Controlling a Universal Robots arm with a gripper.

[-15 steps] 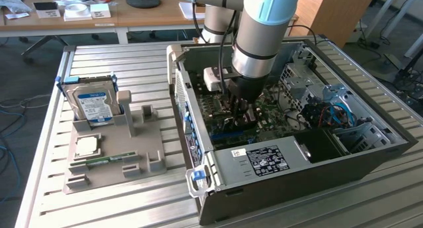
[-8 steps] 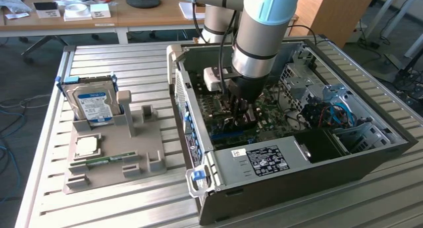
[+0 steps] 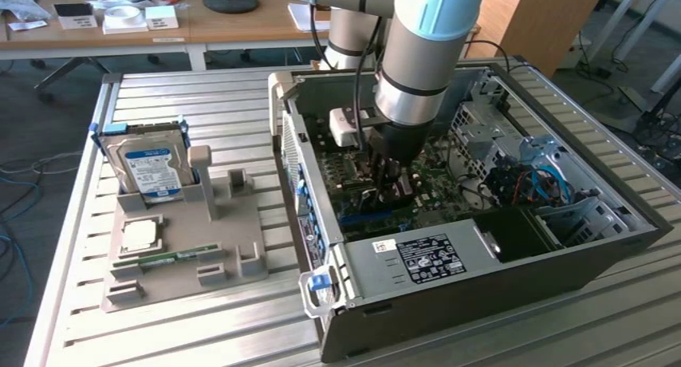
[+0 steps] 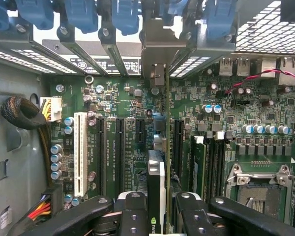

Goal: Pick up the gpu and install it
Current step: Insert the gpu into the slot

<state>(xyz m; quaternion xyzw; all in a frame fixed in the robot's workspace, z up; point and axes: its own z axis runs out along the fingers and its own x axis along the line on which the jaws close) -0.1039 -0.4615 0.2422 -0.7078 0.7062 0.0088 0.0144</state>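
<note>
My gripper (image 3: pixel 388 179) reaches down inside the open computer case (image 3: pixel 458 263), over the green motherboard (image 4: pixel 128 147). It is shut on the gpu (image 4: pixel 156 182), a thin dark card seen edge-on between the two black fingers (image 4: pixel 132 211) in the wrist view. The card stands upright on the board among the long black expansion slots (image 4: pixel 119 152). Its metal bracket (image 4: pixel 157 54) lies against the case's rear slot openings, below the blue clips. In the exterior view the gpu (image 3: pixel 391 193) shows as a dark piece under the fingers. Whether it sits fully in a slot I cannot tell.
A grey parts fixture (image 3: pixel 181 247) lies at the exterior view's left, holding the hard drive (image 3: pixel 149 163), a processor (image 3: pixel 140 235) and a green RAM stick (image 3: pixel 159 259). Inside the case are a white slot (image 4: pixel 80 152), a cable bundle (image 4: pixel 24 113), the processor socket (image 4: pixel 258 184) and drive cages (image 3: pixel 553 175).
</note>
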